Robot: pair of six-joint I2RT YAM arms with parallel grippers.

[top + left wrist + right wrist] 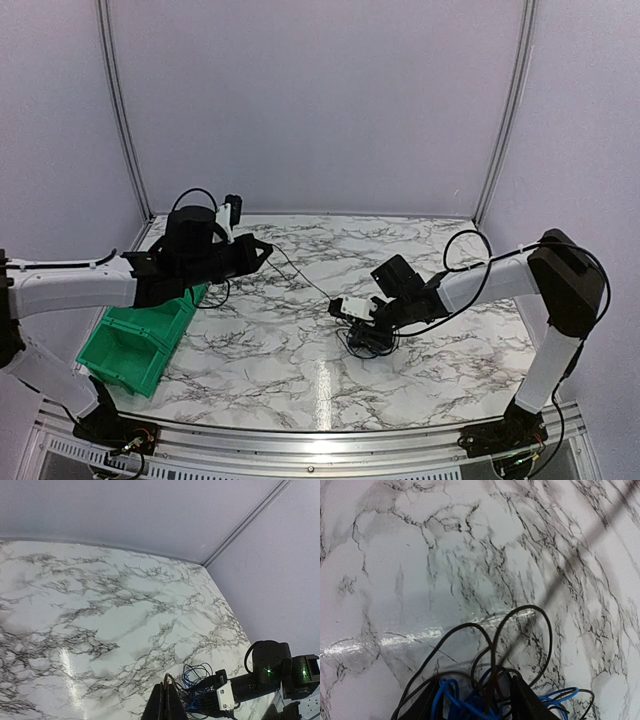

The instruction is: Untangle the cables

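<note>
Ahead of the left pincer [266,248], clamped on it, the black cable [303,276] runs taut to the tangle [492,677] inside the right pincer [372,330], grip unclear.

Ahead of the left gripper [266,250], a taut thin black cable [305,279] bars sideways passage. A green plastic bin [135,340] stands below its arm. A tangled black-and-blue cable bundle [492,680] fills the finger gap of the right gripper [368,335]. The white marble tabletop [420,570] beyond lies open.

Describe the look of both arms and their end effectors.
Both arms have white shells on the long links and black joint housings. The left end effector and right end effector are black. The right arm carries looping black wiring, a white block near its tip and green lights.
</note>
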